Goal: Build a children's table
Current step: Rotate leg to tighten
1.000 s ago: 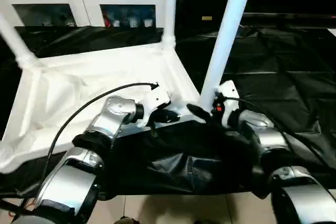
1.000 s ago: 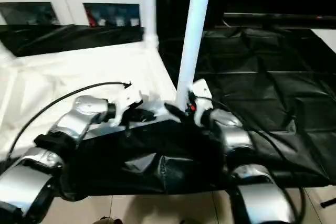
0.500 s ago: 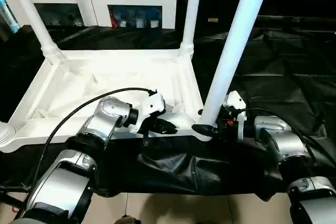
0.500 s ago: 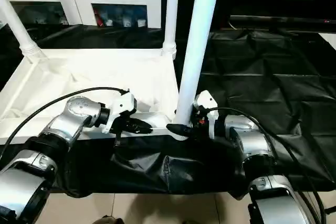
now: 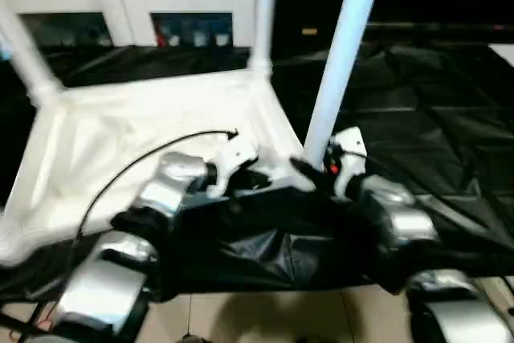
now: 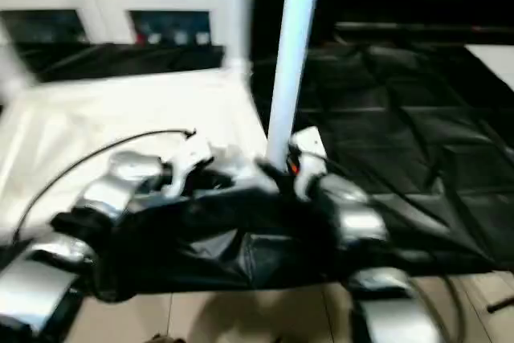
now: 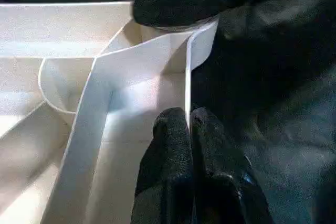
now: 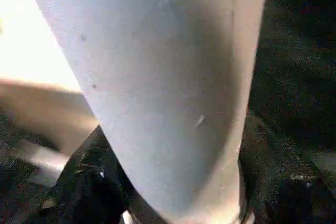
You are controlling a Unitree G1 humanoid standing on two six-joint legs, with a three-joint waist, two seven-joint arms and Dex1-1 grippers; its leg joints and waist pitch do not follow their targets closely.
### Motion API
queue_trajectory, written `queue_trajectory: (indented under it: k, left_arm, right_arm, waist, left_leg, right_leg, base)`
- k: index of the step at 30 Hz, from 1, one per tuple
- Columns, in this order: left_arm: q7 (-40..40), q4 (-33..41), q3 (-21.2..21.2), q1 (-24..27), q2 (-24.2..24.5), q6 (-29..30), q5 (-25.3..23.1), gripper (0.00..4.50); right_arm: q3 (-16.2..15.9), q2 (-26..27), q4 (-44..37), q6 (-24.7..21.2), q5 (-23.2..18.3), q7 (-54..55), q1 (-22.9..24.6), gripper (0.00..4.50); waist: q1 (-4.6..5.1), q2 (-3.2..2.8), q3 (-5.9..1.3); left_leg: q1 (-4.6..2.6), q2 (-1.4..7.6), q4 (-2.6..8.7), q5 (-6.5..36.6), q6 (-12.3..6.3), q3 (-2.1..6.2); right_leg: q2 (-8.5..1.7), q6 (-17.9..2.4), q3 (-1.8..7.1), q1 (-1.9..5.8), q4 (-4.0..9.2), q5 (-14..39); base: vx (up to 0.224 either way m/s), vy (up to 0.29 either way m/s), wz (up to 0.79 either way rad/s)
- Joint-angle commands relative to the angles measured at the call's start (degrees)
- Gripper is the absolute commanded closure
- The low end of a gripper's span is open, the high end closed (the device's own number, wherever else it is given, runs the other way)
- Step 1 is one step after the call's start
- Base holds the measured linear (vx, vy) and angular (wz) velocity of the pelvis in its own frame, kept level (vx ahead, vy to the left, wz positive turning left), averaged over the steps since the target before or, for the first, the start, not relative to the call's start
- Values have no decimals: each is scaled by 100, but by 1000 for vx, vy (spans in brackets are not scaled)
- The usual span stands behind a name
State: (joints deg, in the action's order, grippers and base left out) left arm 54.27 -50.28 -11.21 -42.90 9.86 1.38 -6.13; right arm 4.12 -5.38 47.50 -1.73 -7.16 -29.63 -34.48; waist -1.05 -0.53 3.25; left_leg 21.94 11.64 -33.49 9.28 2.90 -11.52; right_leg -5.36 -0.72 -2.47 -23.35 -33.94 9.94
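Observation:
The white tabletop (image 5: pixel 120 134) lies upside down on black sheeting, ribs up. Legs stand in its corner sockets: one far left (image 5: pixel 24 58), one far right (image 5: pixel 263 6), and one near right (image 5: pixel 337 54). My left gripper (image 5: pixel 250 181) is at the near rim, beside the near right socket. In the left wrist view it (image 7: pixel 188 124) is shut on the thin rim wall (image 7: pixel 157 56). My right gripper (image 5: pixel 309 170) grasps the base of the near right leg (image 8: pixel 157 77), with a black finger (image 8: pixel 86 182) on either side of the tube.
Black sheeting (image 5: pixel 434 102) covers the floor to the right and is bunched up (image 5: pixel 273 247) beside the tabletop's near edge and under my forearms. A white cabinet with glass doors (image 5: pixel 120 6) stands behind. Pale floor tiles (image 5: pixel 265 315) show at the front.
The whole picture has shifted as the camera moved. Half a second ago the near rim showed plainly; bunched black sheeting still lies beside it. Both grippers keep their holds.

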Motion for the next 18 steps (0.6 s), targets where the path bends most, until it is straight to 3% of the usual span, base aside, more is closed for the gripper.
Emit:
queue_trajectory:
  k: [1, 3, 5, 8, 9, 11, 13, 15, 16, 17, 18]
  left_arm:
    - [-439, 129, -1, -136, -376, 81, 93, 450]
    - [-484, 172, -7, -113, -420, 124, 105, 450]
    - [-460, 269, -23, -70, -456, 146, 147, 450]
    - [-242, 354, -99, -15, -404, 7, 133, 450]
    - [-202, 368, -112, 0, -385, -33, 105, 450]
    - [-177, 377, -114, 4, -377, -55, 101, 450]
    - [-28, 353, -149, -23, -303, -190, 96, 450]
    - [47, 290, -186, -74, -241, -315, 69, 450]
    - [124, 241, -210, -102, -222, -342, 60, 450]
    - [140, 234, -214, -106, -219, -345, 58, 450]
    - [124, 174, -217, -134, -212, -382, 28, 450]
  right_arm:
    - [-198, 551, 304, -204, -30, 362, 3, 198]
    - [-155, 639, 339, -191, -49, 499, -24, 198]
    - [-159, 700, 359, -132, -49, 510, -56, 198]
    - [-287, 607, 398, 156, 53, 145, -118, 198]
    - [-298, 582, 439, 228, 92, 108, -142, 128]
    - [-257, 567, 456, 241, 93, 111, -158, 128]
    - [-300, 346, 255, 195, 102, -187, -88, 93]
    - [-373, 47, -6, 207, 100, -588, 49, 93]
    - [-345, -172, -210, 176, 20, -853, 170, 93]
    - [-335, -213, -243, 174, 3, -905, 192, 93]
    - [-186, -492, -500, 99, -195, -1228, 343, 93]
  waist:
    - [16, -18, -355]
    - [28, -16, -359]
    - [25, 28, -368]
    - [18, 11, -375]
    - [26, 2, -371]
    - [27, 8, -378]
    - [28, 36, -377]
    - [16, 29, -382]
    - [1, 79, -385]
    - [-34, 66, -387]
    - [-77, 96, -408]
  left_leg:
    - [-172, 125, 459, 2316, 131, 126]
    - [-154, 121, 464, 2298, 91, 120]
    - [-140, 125, 461, 2241, 27, 111]
    - [-122, 129, 450, 2095, -47, 97]
    - [-116, 124, 451, 2094, -55, 94]
    - [-116, 126, 448, 2062, -66, 91]
    - [-112, 123, 442, 2001, -119, 83]
    - [-107, 126, 435, 1921, -158, 84]
    - [-96, 127, 424, 1861, -220, 76]
    - [-111, 135, 418, 1821, -253, 70]
    - [-85, 135, 397, 1529, -352, 59]
  right_leg:
    - [-247, -920, 137, 120, 536, 2497]
    - [-230, -945, 131, 136, 525, 2336]
    - [-238, -971, 138, 145, 511, 2224]
    - [-243, -1044, 145, 163, 490, 1959]
    - [-237, -1060, 144, 166, 488, 1931]
    - [-235, -1079, 146, 174, 479, 1855]
    - [-237, -1103, 147, 193, 474, 1806]
    - [-238, -1100, 146, 203, 469, 1772]
    - [-236, -1091, 145, 222, 466, 1708]
    - [-241, -1071, 153, 220, 468, 1661]
    - [-243, -1145, 160, 249, 422, 1333]
  base:
    - [0, 0, 0]
    - [0, 0, 0]
    - [0, 0, 0]
    - [0, 0, 0]
    - [0, 0, 0]
    - [0, 0, 0]
    - [0, 0, 0]
    - [0, 0, 0]
    - [0, 0, 0]
    - [0, 0, 0]
    - [0, 0, 0]
